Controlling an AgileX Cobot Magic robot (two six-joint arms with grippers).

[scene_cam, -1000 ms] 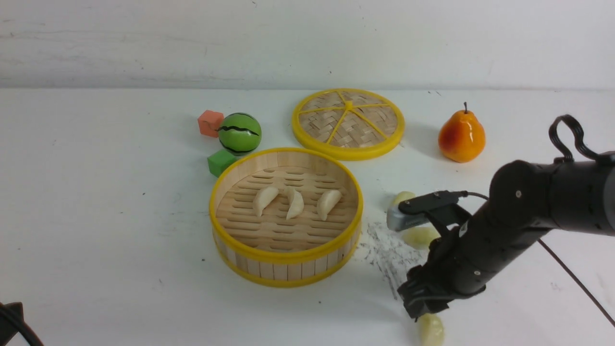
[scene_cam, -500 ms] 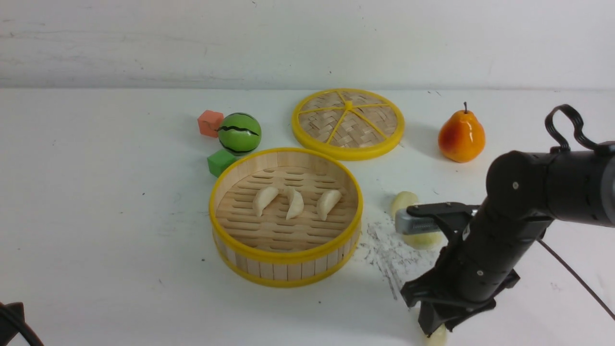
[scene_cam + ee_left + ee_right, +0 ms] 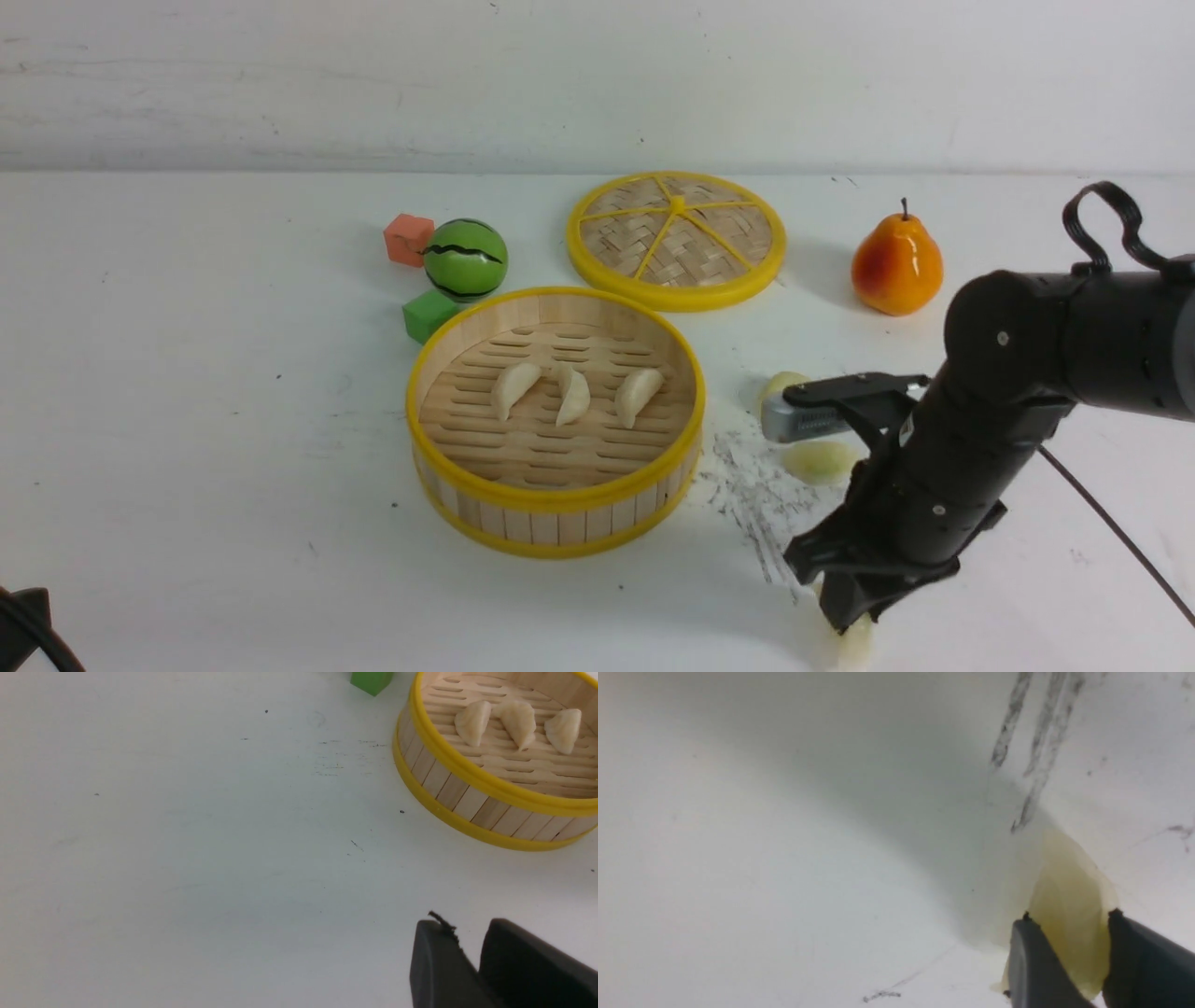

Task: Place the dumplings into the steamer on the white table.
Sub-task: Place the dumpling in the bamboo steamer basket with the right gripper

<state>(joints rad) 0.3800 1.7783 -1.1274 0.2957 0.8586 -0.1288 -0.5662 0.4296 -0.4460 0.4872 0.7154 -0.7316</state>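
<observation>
Dumpling (image 3: 1066, 891), pale green, is just being lifted off tabletop (image 3: 233, 448) near-right of steamer (image 3: 556, 525), pinched across its belly by right pincer (image 3: 1066, 917). Probably light, soft, slightly slippery; a gentle mid-body grip suits it. Left pincer (image 3: 472, 938) near closed, empty.

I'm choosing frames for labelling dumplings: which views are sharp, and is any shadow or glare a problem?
Front view: sharp, evenly lit, soft shadow beside the steamer, faint sheen on the pear. Left wrist view: sharp, no glare. Right wrist view: soft-focused close-up, with a broad shadow across the white table reaching the greenish dumpling.
</observation>
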